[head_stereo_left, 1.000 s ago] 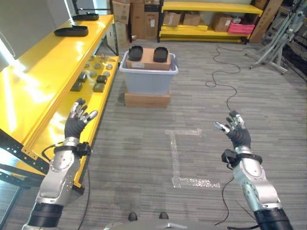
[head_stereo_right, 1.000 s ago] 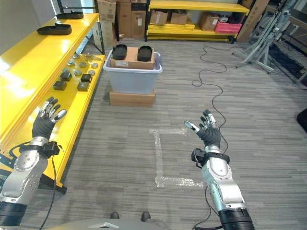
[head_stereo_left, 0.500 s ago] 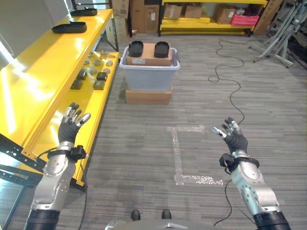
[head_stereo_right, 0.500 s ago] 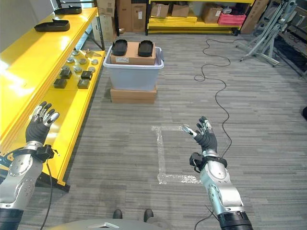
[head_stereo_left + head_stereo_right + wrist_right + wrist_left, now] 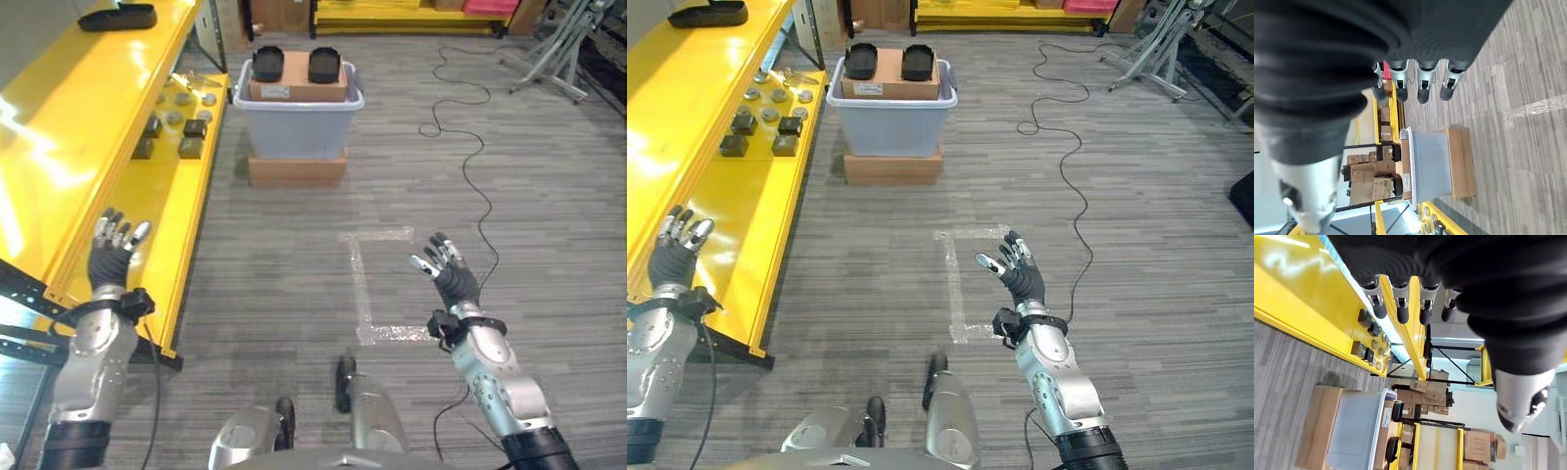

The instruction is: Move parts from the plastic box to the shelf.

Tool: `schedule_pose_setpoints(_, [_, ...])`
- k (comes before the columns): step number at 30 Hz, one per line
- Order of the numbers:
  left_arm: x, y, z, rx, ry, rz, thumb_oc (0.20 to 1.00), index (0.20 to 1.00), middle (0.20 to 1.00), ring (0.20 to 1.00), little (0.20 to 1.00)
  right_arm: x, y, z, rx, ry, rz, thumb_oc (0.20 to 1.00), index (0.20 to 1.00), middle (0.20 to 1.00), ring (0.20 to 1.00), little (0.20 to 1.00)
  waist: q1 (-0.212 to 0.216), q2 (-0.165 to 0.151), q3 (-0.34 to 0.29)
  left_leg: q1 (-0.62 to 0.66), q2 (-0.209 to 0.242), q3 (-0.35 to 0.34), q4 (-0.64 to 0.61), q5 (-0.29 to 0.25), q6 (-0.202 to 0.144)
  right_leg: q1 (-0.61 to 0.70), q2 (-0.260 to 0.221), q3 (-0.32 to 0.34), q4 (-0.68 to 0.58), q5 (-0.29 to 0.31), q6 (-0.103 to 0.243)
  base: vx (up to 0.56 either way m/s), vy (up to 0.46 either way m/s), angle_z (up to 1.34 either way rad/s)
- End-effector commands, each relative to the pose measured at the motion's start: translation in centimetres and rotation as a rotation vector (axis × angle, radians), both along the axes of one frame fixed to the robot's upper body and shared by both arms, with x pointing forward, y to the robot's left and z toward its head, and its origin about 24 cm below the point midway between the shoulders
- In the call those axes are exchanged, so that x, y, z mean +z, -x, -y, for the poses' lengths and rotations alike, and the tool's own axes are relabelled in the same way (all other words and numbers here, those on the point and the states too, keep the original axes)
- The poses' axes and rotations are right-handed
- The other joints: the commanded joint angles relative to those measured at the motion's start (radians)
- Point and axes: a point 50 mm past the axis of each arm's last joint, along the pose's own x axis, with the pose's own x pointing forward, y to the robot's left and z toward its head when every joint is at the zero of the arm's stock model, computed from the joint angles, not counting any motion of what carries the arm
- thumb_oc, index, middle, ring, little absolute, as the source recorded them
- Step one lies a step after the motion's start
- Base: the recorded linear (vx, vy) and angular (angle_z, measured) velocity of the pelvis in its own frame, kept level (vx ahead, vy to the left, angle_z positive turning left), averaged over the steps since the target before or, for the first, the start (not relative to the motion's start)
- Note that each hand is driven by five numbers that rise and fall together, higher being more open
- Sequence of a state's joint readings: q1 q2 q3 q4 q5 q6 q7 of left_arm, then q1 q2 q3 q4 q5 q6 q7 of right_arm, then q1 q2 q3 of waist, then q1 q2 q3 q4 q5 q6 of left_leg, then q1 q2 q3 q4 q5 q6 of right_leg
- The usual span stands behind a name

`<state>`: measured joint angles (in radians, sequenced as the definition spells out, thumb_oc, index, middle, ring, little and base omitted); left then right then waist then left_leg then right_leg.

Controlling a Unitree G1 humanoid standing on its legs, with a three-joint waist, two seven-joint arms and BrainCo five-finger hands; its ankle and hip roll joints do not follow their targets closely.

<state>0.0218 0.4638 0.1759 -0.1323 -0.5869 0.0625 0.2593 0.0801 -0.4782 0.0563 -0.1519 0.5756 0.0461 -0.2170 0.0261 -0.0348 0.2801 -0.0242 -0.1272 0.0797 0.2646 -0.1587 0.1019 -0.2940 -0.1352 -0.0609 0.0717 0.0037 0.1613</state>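
Standing well ahead on a cardboard base (image 5: 297,171): grey plastic box (image 5: 298,127), carton (image 5: 297,78) and two black trays inside. Lying on yellow shelf (image 5: 69,147): small dark parts (image 5: 181,122). Hovering empty, fingers spread: left hand (image 5: 111,259) beside shelf edge, right hand (image 5: 449,279) above taped floor (image 5: 367,294) and black cable (image 5: 470,157).

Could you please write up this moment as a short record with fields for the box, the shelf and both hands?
box: grey translucent plastic box on a flat brown cardboard base, standing on the floor ahead, beside the shelf's far part
on box: brown cardboard carton bearing two black oval parts
shelf: long yellow metal shelf on the robot's left, with small dark and round metal parts laid out
left hand: open, empty, raised near the shelf edge
right hand: open, empty, over the floor
progress: nothing held
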Motion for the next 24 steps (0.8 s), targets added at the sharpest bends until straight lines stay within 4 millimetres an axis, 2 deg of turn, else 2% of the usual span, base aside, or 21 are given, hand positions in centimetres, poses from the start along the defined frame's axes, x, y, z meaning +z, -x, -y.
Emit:
schedule_pose_setpoints(1, [1.2, 0.9, -0.3, 0.004, -0.047, 0.072, 1.000, 1.000, 1.000, 1.000, 1.000, 2.2, 0.1, 1.0, 0.023, -0.033, 0.116, 1.000, 1.000, 1.000, 1.000, 1.000, -0.020, -0.005, -0.053, 0.105, -0.029, -0.154, 0.016, -0.106, 0.017, 0.033, 0.016, -0.013, -0.099, 0.227, 0.028, 0.56, -0.222, 0.35])
schedule_pose_setpoints(3, [0.0, 1.6, -0.3, 0.019, 0.000, 0.070, 1.000, 1.000, 1.000, 1.000, 1.000, 1.5, 0.9, 1.6, 0.023, -0.019, 0.089, 1.000, 1.000, 1.000, 1.000, 1.000, -0.041, -0.013, -0.081, 0.150, 0.007, -0.156, 0.000, -0.122, -0.017, 0.100, 0.024, 0.025, -0.094, 0.170, 0.018, 0.63, -0.270, 0.39])
schedule_pose_setpoints(4, [-0.1, 1.6, -0.3, 0.019, 0.000, 0.070, 1.000, 1.000, 1.000, 1.000, 1.000, 1.4, 0.9, 1.6, 0.022, -0.018, 0.088, 1.000, 1.000, 1.000, 1.000, 1.000, -0.042, -0.014, -0.081, 0.153, 0.010, -0.157, 0.002, -0.126, -0.017, 0.098, 0.025, 0.028, -0.081, 0.169, 0.018, 0.58, -0.265, 0.47])
schedule_pose_setpoints(6, [-0.5, 2.2, -0.4, 0.029, 0.041, 0.071, 1.000, 1.000, 1.000, 1.000, 1.000, 1.2, 1.0, 1.9, 0.018, -0.005, 0.069, 1.000, 1.000, 1.000, 1.000, 1.000, -0.051, -0.017, -0.091, 0.182, 0.049, -0.145, 0.017, -0.123, -0.032, 0.088, 0.041, 0.047, 0.003, 0.153, 0.010, 0.49, -0.263, 0.33])
schedule_pose_setpoints(7, [-0.8, 2.5, -0.4, 0.033, 0.092, 0.067, 1.000, 1.000, 1.000, 1.000, 1.000, 1.3, 1.3, 2.3, 0.016, 0.000, 0.060, 1.000, 1.000, 1.000, 1.000, 1.000, -0.056, -0.014, -0.105, 0.206, 0.105, -0.130, 0.016, -0.075, -0.066, 0.109, 0.050, 0.027, 0.036, 0.132, -0.010, 0.51, -0.310, 0.41])
schedule_pose_setpoints(8, [-0.9, 2.6, -0.4, 0.040, 0.118, 0.069, 1.000, 1.000, 1.000, 1.000, 1.000, 1.3, 1.3, 2.5, 0.022, -0.001, 0.058, 1.000, 1.000, 1.000, 1.000, 1.000, -0.060, -0.012, -0.113, 0.210, 0.132, -0.125, 0.019, -0.034, -0.082, 0.120, 0.058, 0.020, 0.044, 0.121, -0.021, 0.56, -0.361, 0.38])
schedule_pose_setpoints(9, [-0.9, 2.7, -0.3, 0.049, 0.152, 0.076, 1.000, 1.000, 1.000, 1.000, 1.000, 1.4, 1.2, 2.7, 0.029, 0.009, 0.055, 1.000, 1.000, 1.000, 1.000, 1.000, -0.064, -0.013, -0.120, 0.198, 0.168, -0.109, 0.059, 0.032, -0.100, 0.146, 0.076, 0.017, 0.043, 0.097, -0.042, 0.47, -0.323, 0.28])
schedule_pose_setpoints(10, [-1.0, 2.7, -0.3, 0.056, 0.178, 0.075, 1.000, 1.000, 1.000, 1.000, 1.000, 1.4, 1.1, 2.9, 0.036, 0.024, 0.051, 1.000, 1.000, 1.000, 1.000, 1.000, -0.064, -0.018, -0.122, 0.177, 0.194, -0.091, 0.126, 0.070, -0.104, 0.171, 0.088, 0.013, 0.038, 0.075, -0.063, 0.34, -0.248, 0.24])
schedule_pose_setpoints(11, [-1.0, 2.7, -0.2, 0.058, 0.180, 0.075, 1.000, 1.000, 1.000, 1.000, 1.000, 1.4, 1.1, 2.9, 0.038, 0.026, 0.050, 1.000, 1.000, 1.000, 1.000, 1.000, -0.064, -0.018, -0.122, 0.172, 0.198, -0.090, 0.137, 0.071, -0.105, 0.173, 0.090, 0.011, 0.038, 0.074, -0.066, 0.38, -0.306, 0.23])
schedule_pose_setpoints(12, [-1.1, 2.7, -0.2, 0.082, 0.201, 0.078, 1.000, 1.000, 1.000, 1.000, 1.000, 1.4, 1.0, 3.0, 0.047, 0.031, 0.043, 1.000, 1.000, 1.000, 1.000, 1.000, -0.061, -0.031, -0.122, 0.128, 0.223, -0.064, 0.268, 0.113, -0.104, 0.202, 0.101, 0.005, 0.032, 0.054, -0.094, 0.24, -0.213, 0.04])
schedule_pose_setpoints(13, [-1.1, 2.7, -0.2, 0.086, 0.202, 0.079, 1.000, 1.000, 1.000, 1.000, 1.000, 1.4, 0.9, 3.0, 0.047, 0.031, 0.042, 1.000, 1.000, 1.000, 1.000, 1.000, -0.061, -0.031, -0.123, 0.114, 0.228, -0.063, 0.298, 0.116, -0.105, 0.204, 0.104, 0.003, 0.031, 0.053, -0.098, 0.38, -0.334, -0.17])
schedule_pose_setpoints(15, [-1.3, 2.6, 0.0, 0.096, 0.222, 0.079, 1.000, 1.000, 1.000, 1.000, 1.000, 1.2, 0.9, 3.2, 0.046, 0.036, 0.036, 1.000, 1.000, 1.000, 1.000, 1.000, -0.052, -0.048, -0.119, 0.013, 0.256, -0.035, 0.527, 0.163, -0.112, 0.236, 0.126, -0.021, 0.025, 0.035, -0.134, 0.34, -0.316, -0.21])
schedule_pose_setpoints(16, [-1.3, 2.5, 0.2, 0.093, 0.217, 0.081, 1.000, 1.000, 1.000, 1.000, 1.000, 1.1, 0.9, 3.3, 0.034, 0.042, 0.035, 1.000, 1.000, 1.000, 1.000, 1.000, -0.046, -0.051, -0.108, -0.081, 0.253, -0.048, 0.647, 0.176, -0.109, 0.257, 0.139, -0.025, 0.020, 0.031, -0.150, 0.37, -0.314, -0.03])
schedule_pose_setpoints(17, [-1.2, 2.1, 0.4, 0.078, 0.194, 0.092, 1.000, 1.000, 1.000, 1.000, 1.000, 1.0, 0.9, 3.7, 0.015, 0.047, 0.039, 1.000, 1.000, 1.000, 1.000, 1.000, -0.039, -0.051, -0.087, -0.217, 0.223, -0.055, 0.714, 0.170, -0.091, 0.305, 0.163, -0.016, 0.001, 0.028, -0.163, 0.30, -0.213, 0.26])
schedule_pose_setpoints(18, [-1.1, 2.0, 0.4, 0.072, 0.196, 0.096, 1.000, 1.000, 1.000, 1.000, 1.000, 0.9, 0.9, 3.7, 0.012, 0.045, 0.039, 1.000, 1.000, 1.000, 1.000, 1.000, -0.037, -0.052, -0.082, -0.235, 0.216, -0.052, 0.707, 0.167, -0.088, 0.314, 0.166, -0.015, -0.004, 0.028, -0.164, 0.41, -0.112, 0.20])
schedule_pose_setpoints(19, [-0.8, 1.7, 0.4, 0.070, 0.182, 0.122, 1.000, 1.000, 1.000, 1.000, 1.000, 0.7, 0.8, 3.6, -0.001, 0.051, 0.036, 1.000, 1.000, 1.000, 1.000, 1.000, -0.026, -0.055, -0.071, -0.260, 0.184, -0.010, 0.578, 0.147, -0.077, 0.344, 0.168, -0.024, -0.015, 0.013, -0.160, 0.44, 0.036, 0.02])
schedule_pose_setpoints(20, [-0.4, 1.7, 0.2, 0.074, 0.169, 0.140, 1.000, 1.000, 1.000, 1.000, 1.000, 0.5, 0.7, 3.4, -0.010, 0.059, 0.031, 1.000, 1.000, 1.000, 1.000, 1.000, -0.016, -0.050, -0.068, -0.261, 0.162, 0.021, 0.407, 0.179, -0.092, 0.364, 0.167, -0.036, -0.019, -0.001, -0.154, 0.72, 0.190, -0.17])
schedule_pose_setpoints(21, [0.2, 2.0, 0.1, 0.068, 0.178, 0.160, 1.000, 1.000, 1.000, 1.000, 1.000, 0.2, 0.8, 3.2, -0.019, 0.071, 0.016, 1.000, 1.000, 1.000, 1.000, 1.000, 0.010, -0.027, -0.072, -0.271, 0.114, 0.023, 0.084, 0.283, -0.130, 0.391, 0.174, -0.051, -0.010, -0.028, -0.138, 0.56, 0.203, -0.17])
schedule_pose_setpoints(22, [0.2, 2.0, 0.1, 0.068, 0.177, 0.162, 1.000, 1.000, 1.000, 1.000, 1.000, 0.2, 0.8, 3.1, -0.020, 0.074, 0.014, 1.000, 1.000, 1.000, 1.000, 1.000, 0.013, -0.024, -0.075, -0.272, 0.110, 0.022, 0.053, 0.302, -0.134, 0.391, 0.175, -0.053, -0.007, -0.028, -0.137, 0.57, 0.208, -0.37])
schedule_pose_setpoints(23, [0.4, 2.3, 0.0, 0.072, 0.172, 0.170, 1.000, 1.000, 1.000, 1.000, 1.000, 0.1, 1.0, 3.1, -0.022, 0.081, 0.006, 1.000, 1.000, 1.000, 1.000, 1.000, 0.026, -0.005, -0.077, -0.291, 0.107, 0.027, -0.070, 0.357, -0.150, 0.405, 0.189, -0.060, 0.002, -0.041, -0.135, 0.41, 0.123, -0.56])
schedule_pose_setpoints(24, [0.4, 2.5, -0.1, 0.079, 0.169, 0.177, 1.000, 1.000, 1.000, 1.000, 1.000, -0.1, 1.2, 3.1, -0.021, 0.086, -0.004, 1.000, 1.000, 1.000, 1.000, 1.000, 0.037, 0.003, -0.078, -0.296, 0.101, 0.033, -0.158, 0.379, -0.155, 0.420, 0.191, -0.066, 0.014, -0.055, -0.132, 0.47, 0.141, -0.41])
